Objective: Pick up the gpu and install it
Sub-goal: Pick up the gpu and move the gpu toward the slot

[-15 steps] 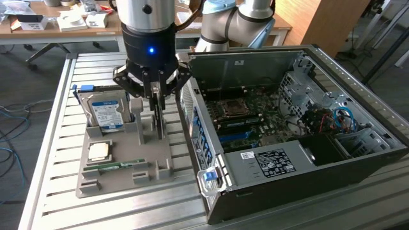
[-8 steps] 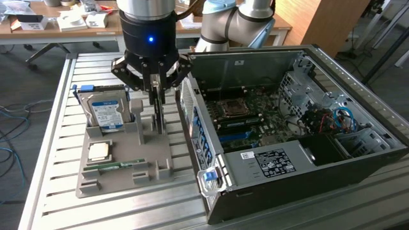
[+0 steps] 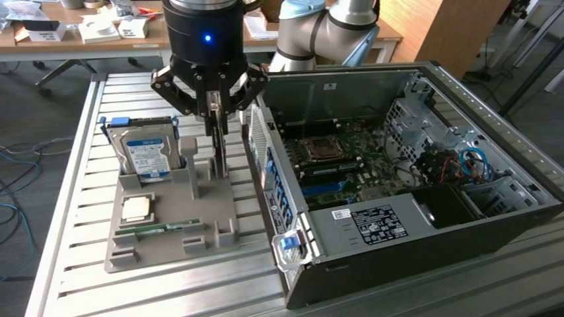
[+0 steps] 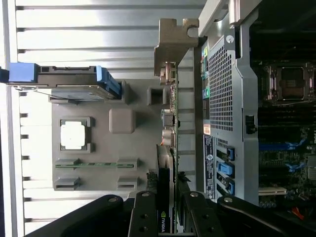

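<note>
The gripper (image 3: pixel 216 122) (image 4: pixel 167 219) hangs straight down over the holder (image 3: pixel 158 241) (image 4: pixel 123 148), and by the look of it is clamped on the gpu (image 3: pixel 218 155) (image 4: pixel 167 168), one finger on each face. The gpu stands on edge directly under the gripper. Its lower edge is down among the holder's posts, and whether it has left its slot is unclear. Its long axis runs level, parallel to the case's (image 3: pixel 275 181) (image 4: pixel 219 89) rear panel, with the bracket (image 4: pixel 174 42) at the end away from the gripper. The open case sits just beside the holder on the exterior view's right, and its board (image 3: pixel 344 165) lies flat inside. The drive (image 3: pixel 145 155) stands on the gpu's other side.
</note>
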Available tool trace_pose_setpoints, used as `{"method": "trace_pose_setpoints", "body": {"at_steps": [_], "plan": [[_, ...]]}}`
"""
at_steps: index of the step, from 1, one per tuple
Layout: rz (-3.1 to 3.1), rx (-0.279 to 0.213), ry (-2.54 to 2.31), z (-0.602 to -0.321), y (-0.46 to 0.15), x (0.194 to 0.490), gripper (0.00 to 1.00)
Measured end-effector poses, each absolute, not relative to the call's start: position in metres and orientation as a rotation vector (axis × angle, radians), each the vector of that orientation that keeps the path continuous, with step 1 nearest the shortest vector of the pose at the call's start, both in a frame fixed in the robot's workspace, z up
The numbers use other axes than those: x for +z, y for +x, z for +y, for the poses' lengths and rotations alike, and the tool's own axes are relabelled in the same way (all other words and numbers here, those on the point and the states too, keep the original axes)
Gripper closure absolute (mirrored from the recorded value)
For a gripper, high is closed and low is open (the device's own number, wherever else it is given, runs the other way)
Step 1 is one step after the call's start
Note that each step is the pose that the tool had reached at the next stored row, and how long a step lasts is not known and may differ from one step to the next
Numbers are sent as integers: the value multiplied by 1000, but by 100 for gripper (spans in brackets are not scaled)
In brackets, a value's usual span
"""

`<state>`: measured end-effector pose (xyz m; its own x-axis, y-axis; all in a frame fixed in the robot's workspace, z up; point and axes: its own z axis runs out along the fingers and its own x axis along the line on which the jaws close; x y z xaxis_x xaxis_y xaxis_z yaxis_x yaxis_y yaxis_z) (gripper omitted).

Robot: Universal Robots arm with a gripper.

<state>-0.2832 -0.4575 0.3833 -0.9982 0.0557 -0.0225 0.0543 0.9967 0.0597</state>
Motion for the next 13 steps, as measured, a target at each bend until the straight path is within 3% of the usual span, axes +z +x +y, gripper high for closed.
{"method": "trace_pose_setpoints", "body": {"at_steps": [13], "plan": [[3115,97,86,-457,-282,407,74]]}}
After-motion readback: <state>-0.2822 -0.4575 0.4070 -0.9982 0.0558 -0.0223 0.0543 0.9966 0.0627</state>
